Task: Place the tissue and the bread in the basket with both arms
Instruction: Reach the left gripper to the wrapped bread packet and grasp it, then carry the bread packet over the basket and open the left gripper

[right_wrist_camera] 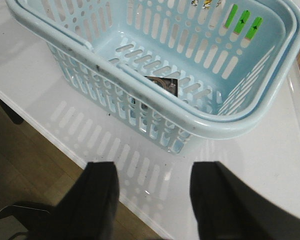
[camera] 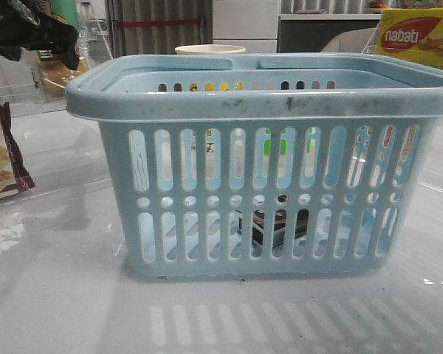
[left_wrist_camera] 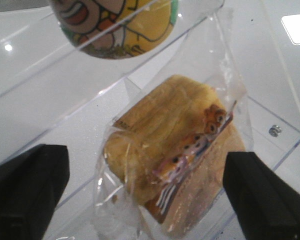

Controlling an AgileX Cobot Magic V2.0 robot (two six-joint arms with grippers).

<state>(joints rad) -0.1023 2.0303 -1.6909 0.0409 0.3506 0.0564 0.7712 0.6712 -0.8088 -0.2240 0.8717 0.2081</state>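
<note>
The left gripper (left_wrist_camera: 145, 195) is hanging wide open above the bread (left_wrist_camera: 172, 150), its two dark fingers (left_wrist_camera: 27, 185) standing well apart on either side of the packet and gripping nothing; the bread is lying in its clear wrapper on a clear plastic shelf (left_wrist_camera: 285, 140), under a round patterned object (left_wrist_camera: 115, 25) whose nature I cannot tell. The right gripper (right_wrist_camera: 152, 200) is hovering near the table edge, just outside the basket (right_wrist_camera: 230, 125), its fingers parted and empty; the tissue is not showing in any view, so I cannot say where it is lying. In the front view the basket (camera: 258, 103) is sitting in the middle of the white table (camera: 59, 310), with a small dark item on its floor, a cracker packet (camera: 0, 162) at the left edge and a yellow wafer box (camera: 417, 37) behind.

The step in hand looks to be the left arm closing on the bread. To do it well, the fingers should be coming down centred on the loaf itself, not on the loose crinkled wrapper, which would likely be slipping; the squeeze should be staying gentle, since soft bread is crushing easily; the lift should be going clear of the shelf lip and the object above before swinging toward the basket.
</note>
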